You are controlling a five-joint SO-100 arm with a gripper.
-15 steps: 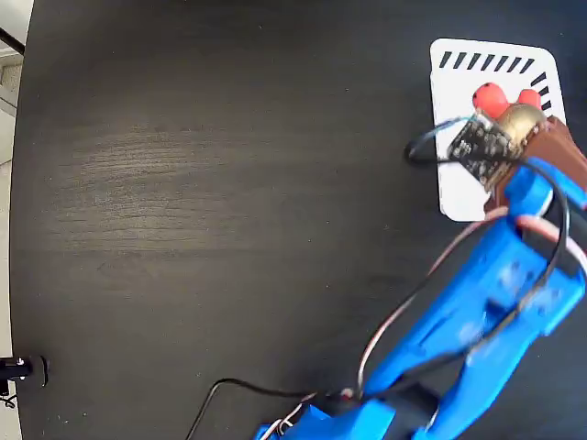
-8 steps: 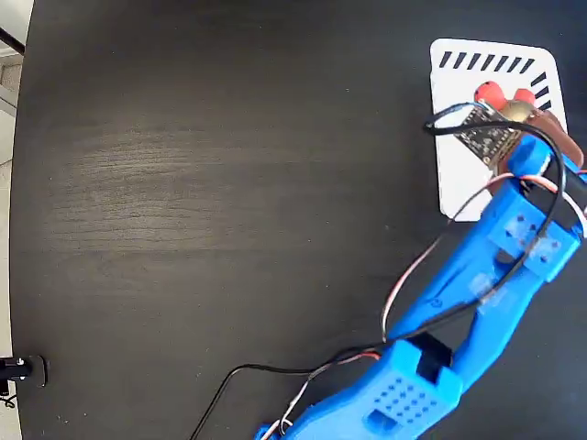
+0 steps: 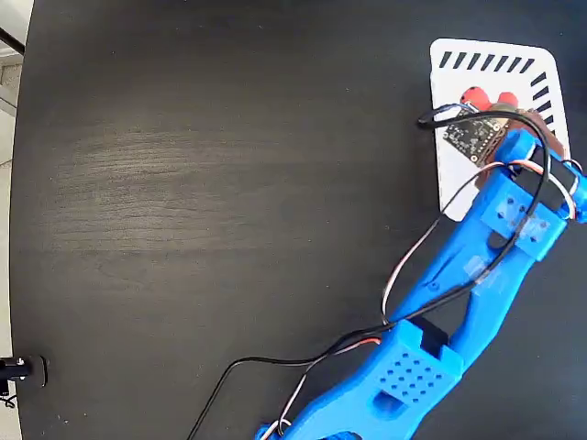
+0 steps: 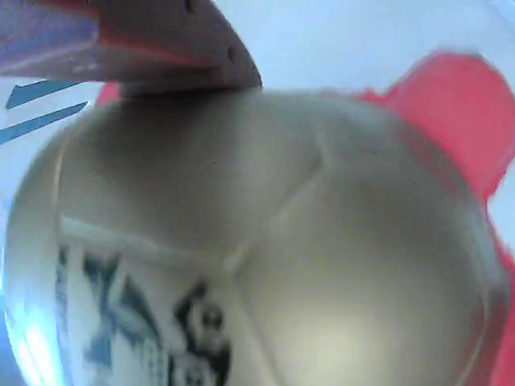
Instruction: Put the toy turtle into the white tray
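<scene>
The toy turtle [image 3: 474, 94] shows only its coral-red head and a foot in the fixed view, over the upper part of the white tray [image 3: 448, 92]; its shell is hidden under the wrist's circuit board. My gripper [image 3: 500, 112] sits right over it, shut on the toy turtle. In the wrist view the silvery-gold shell [image 4: 322, 241] with its black-and-white mark fills the frame. One brown finger [image 4: 161, 48] presses against the shell's top edge. White tray surface [image 4: 346, 40] lies behind it. Whether the turtle rests on the tray or hangs just above it I cannot tell.
The blue arm [image 3: 486, 266] runs from the bottom edge up to the tray, trailing black and white cables [image 3: 404, 275]. The black table [image 3: 229, 183] spreads left to its edge near the frame's left side. A small black object [image 3: 18, 368] sits at the bottom left.
The arm has stretched further up and slightly left over the tray, carrying the turtle with it. The turtle's red parts now lie slightly further left over the tray.
</scene>
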